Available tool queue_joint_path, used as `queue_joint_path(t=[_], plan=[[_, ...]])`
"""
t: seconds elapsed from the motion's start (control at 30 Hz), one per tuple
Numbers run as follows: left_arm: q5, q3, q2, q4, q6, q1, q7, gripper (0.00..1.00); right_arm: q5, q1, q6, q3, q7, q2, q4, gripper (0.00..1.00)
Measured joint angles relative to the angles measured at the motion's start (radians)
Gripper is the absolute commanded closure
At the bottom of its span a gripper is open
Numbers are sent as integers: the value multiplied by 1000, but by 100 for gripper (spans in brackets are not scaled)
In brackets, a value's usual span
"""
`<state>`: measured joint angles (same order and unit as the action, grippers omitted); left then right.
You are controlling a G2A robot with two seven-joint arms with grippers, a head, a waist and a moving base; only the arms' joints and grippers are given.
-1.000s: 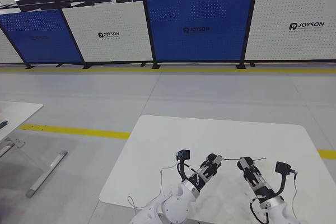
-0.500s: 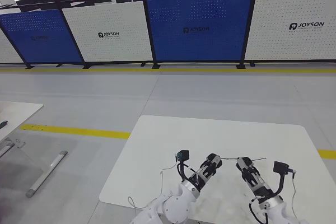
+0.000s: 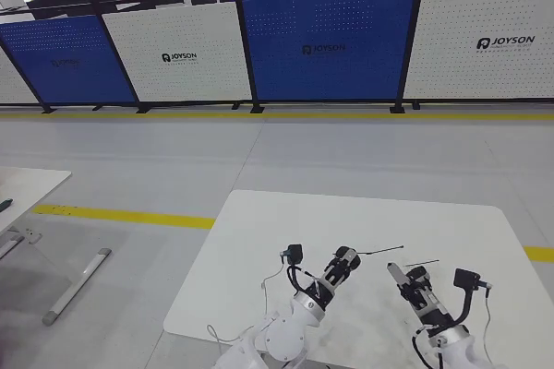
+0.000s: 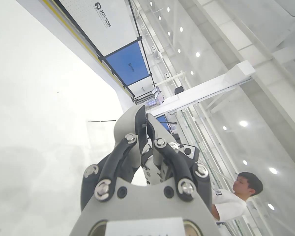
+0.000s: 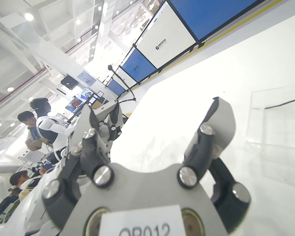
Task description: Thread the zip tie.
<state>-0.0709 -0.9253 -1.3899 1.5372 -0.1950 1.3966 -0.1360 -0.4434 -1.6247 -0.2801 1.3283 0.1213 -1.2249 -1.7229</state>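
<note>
Zip tie held one-handed above the white table
The left gripper is pinched tight on the zip tie, whose free length juts toward the right gripper; those jaws gape wide, holding nothing. Likely trouble: the thin, unsupported strap bows or sways, so its tip misses the head's slot

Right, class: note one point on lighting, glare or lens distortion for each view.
Top view: even light, no glare on the table, so the thin zip tie stands out. Left wrist view: the table washes out to near white, ceiling lamps flare, and the wall panels slant and bow from the wide lens. Right wrist view: lamps bloom too; panel edges curve.
</note>
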Motion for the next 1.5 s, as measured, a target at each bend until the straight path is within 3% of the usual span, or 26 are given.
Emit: queue_joint_path(t=[0.1, 0.37, 0.63, 0.9, 1.17, 1.2, 1.23, 1.27, 1.33, 1.5], plan=[[22, -1, -1, 10, 2, 4, 6, 100, -49, 5, 16, 1, -19, 1, -2, 0], [218, -49, 6, 52, -13, 31, 130, 100, -347, 29, 50, -19, -156, 1, 42, 0], [217, -49, 6, 53, -10, 30, 130, 100, -366, 33, 60, -23, -162, 0, 49, 0], [171, -29, 4, 61, -1, 29, 109, 100, -499, 64, 105, -68, -150, -4, 90, 0], [168, -24, 4, 59, 6, 28, 117, 100, -486, 64, 87, -73, -139, -4, 89, 0], [165, -21, 3, 57, 8, 26, 120, 100, -478, 64, 76, -73, -134, -4, 90, 7], [161, -17, 3, 56, 10, 24, 122, 100, -476, 65, 67, -73, -131, -4, 92, 43], [157, -15, 3, 54, 10, 23, 122, 100, -476, 66, 66, -73, -132, -4, 93, 56], [148, -10, 2, 53, 9, 22, 116, 100, -475, 69, 62, -76, -134, -5, 97, 64], [135, -2, 0, 52, 9, 22, 107, 100, -460, 74, 38, -77, -128, -6, 99, 66]])
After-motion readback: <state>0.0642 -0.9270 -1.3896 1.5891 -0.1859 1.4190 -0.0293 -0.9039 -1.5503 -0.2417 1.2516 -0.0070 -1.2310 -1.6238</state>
